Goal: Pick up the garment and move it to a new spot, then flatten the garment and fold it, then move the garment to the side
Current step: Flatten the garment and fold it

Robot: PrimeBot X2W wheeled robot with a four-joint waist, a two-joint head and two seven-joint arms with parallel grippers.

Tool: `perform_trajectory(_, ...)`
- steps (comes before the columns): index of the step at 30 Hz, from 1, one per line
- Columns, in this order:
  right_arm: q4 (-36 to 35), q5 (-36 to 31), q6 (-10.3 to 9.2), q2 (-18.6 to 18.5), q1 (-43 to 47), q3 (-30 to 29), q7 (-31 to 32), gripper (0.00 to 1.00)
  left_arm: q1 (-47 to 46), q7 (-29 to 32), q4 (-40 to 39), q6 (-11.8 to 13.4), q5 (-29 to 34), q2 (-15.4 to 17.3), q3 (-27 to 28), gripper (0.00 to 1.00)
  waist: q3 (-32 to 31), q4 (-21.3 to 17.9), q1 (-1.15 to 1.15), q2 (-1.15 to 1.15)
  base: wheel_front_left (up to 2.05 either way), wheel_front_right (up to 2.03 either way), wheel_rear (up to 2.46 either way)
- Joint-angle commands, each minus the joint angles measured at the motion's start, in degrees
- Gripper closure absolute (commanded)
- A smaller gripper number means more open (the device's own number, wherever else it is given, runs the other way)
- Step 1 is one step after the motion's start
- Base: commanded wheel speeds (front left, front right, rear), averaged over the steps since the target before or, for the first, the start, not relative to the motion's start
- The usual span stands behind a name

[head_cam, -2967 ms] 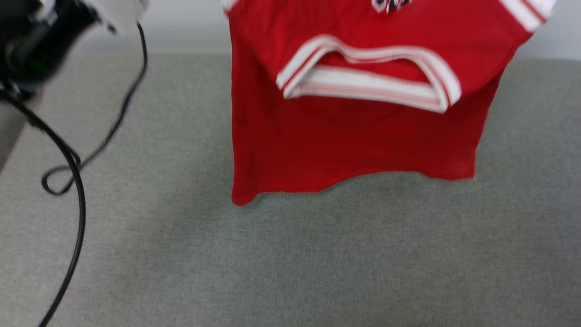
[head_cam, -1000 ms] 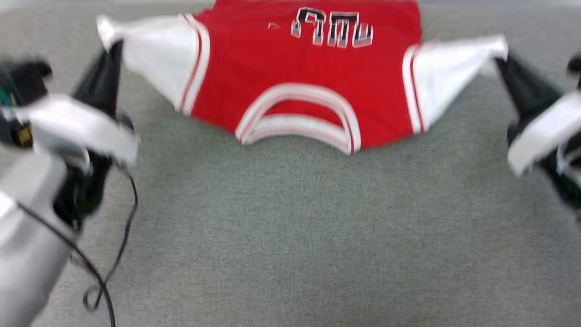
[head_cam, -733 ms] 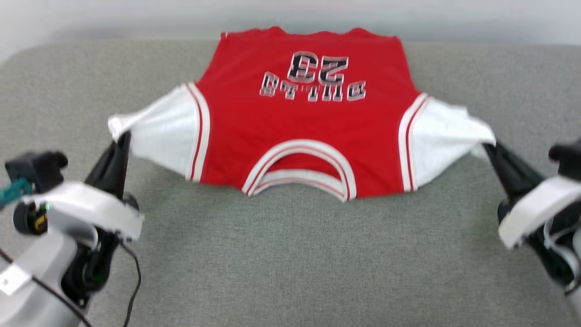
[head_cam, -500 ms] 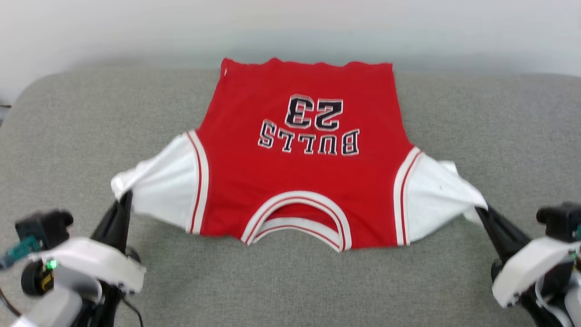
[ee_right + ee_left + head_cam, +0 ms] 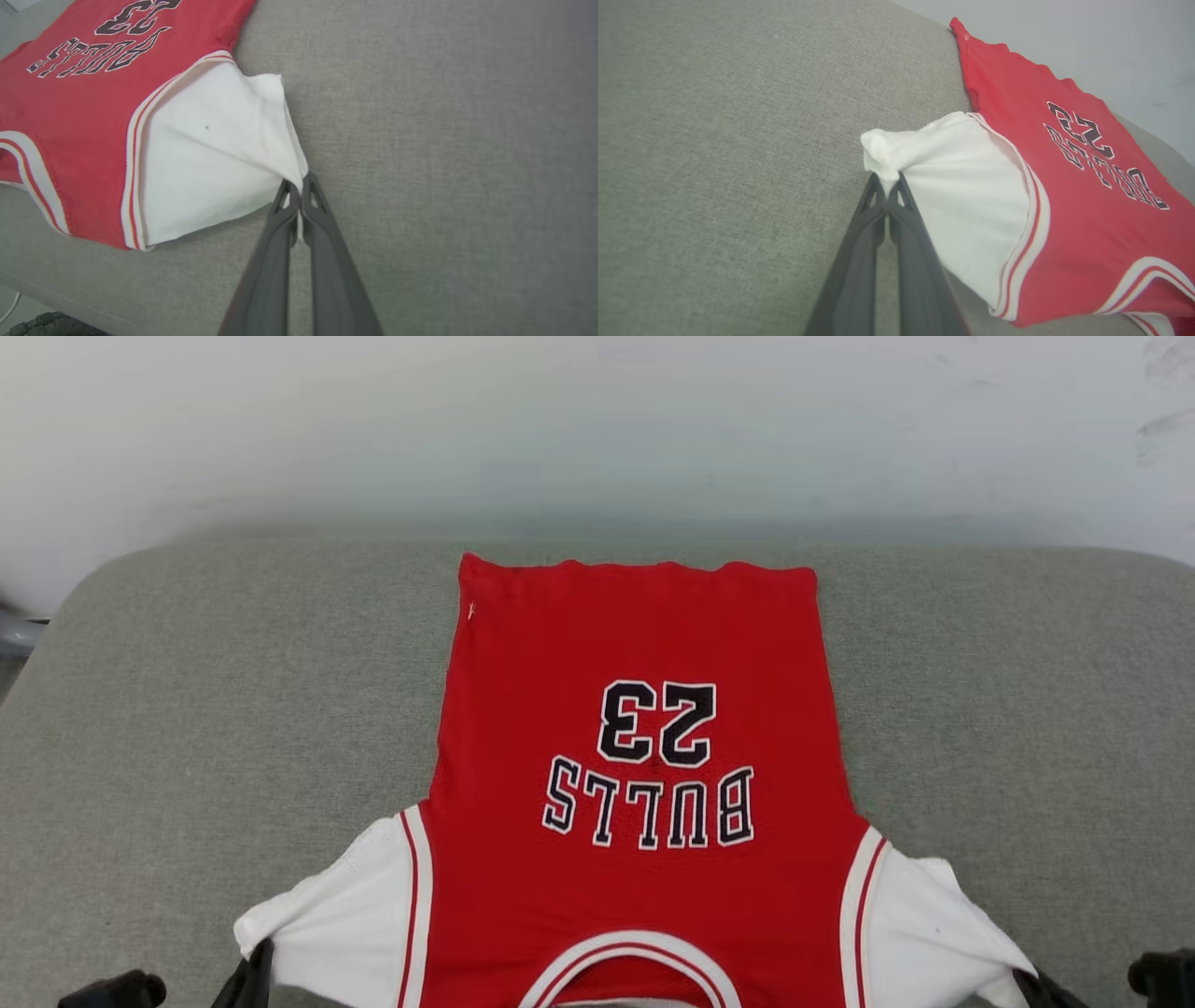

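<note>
Laid out flat on grey cushion point(image 5: 233, 709), print side up: red shirt point(image 5: 644, 784). Hem twd wall point(image 5: 597, 429), collar at bottom edge of head view, "BULLS" & "23" upside down there. Pinched at L sleeve tip by L gripper point(image 5: 887, 184), fingers closed tight on white cloth. Same on R side: sleeve corner nipped by R gripper point(image 5: 297, 184), fingers pressed together on cloth. Sleeves drawn out to each side, body smooth w/ few wrinkles.

Left fingers point(image 5: 852, 270) and right fingers point(image 5: 268, 275): long, slim, dark grey, triangular cutouts near tips
</note>
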Motion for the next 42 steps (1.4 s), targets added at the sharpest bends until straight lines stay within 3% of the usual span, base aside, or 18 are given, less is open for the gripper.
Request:
perform_trajectory(1, 0.0, -0.3, -0.10, 0.1, 0.7, -0.5, 0.2, 1.00, 0.8, -0.3, 0.2, 0.1, 0.4, 0.0, 0.5, 1.00, -0.2, -0.1, 0.01, 0.00, 0.00, 0.00, 0.00)
perform_trajectory(14, 3.2, 1.5, -0.10, 3.9, 5.4, -3.4, -1.5, 1.00, 2.6, -0.3, 3.0, -1.8, 3.2, -3.7, 1.4, 1.00, -0.7, 1.3, 0.01, 0.00, 0.00, 0.00, 0.00)
perform_trajectory(17, 2.0, 1.1, -0.10, 4.5, 3.9, -3.9, -1.9, 0.00, 1.7, -0.3, 3.2, -1.9, 4.0, -4.3, 1.2, 1.00, -0.5, 1.5, 0.01, 0.00, 0.00, 0.00, 0.00)
perform_trajectory(21, -0.5, 0.8, -0.08, 4.4, 2.4, -5.6, -2.5, 0.00, 0.8, -0.3, 3.1, -2.4, 4.8, -4.9, 0.7, 1.00, 0.0, 2.1, 0.01, 0.00, 0.00, 0.00, 0.00)
perform_trajectory(28, -7.7, -0.9, -0.08, 0.1, -5.4, -9.3, -1.6, 0.00, -0.6, -0.2, 1.9, -2.6, 6.3, -6.0, 1.2, 1.00, 2.0, 3.4, 0.01, 0.00, 0.00, 0.00, 0.00)
perform_trajectory(37, -11.9, -0.8, -0.08, -7.5, -26.8, -8.0, 7.1, 0.00, -6.0, -0.2, -0.8, -3.6, 9.7, -7.9, 0.8, 1.00, 10.1, 7.3, 0.01, 0.00, 0.00, 0.00, 0.00)
perform_trajectory(42, -8.7, -1.6, -0.09, -9.8, -40.8, -5.2, 13.4, 0.00, -9.6, -0.2, -1.6, -4.5, 11.8, -9.6, 0.7, 1.00, 15.1, 9.8, 0.01, 0.00, 0.00, 0.00, 0.00)
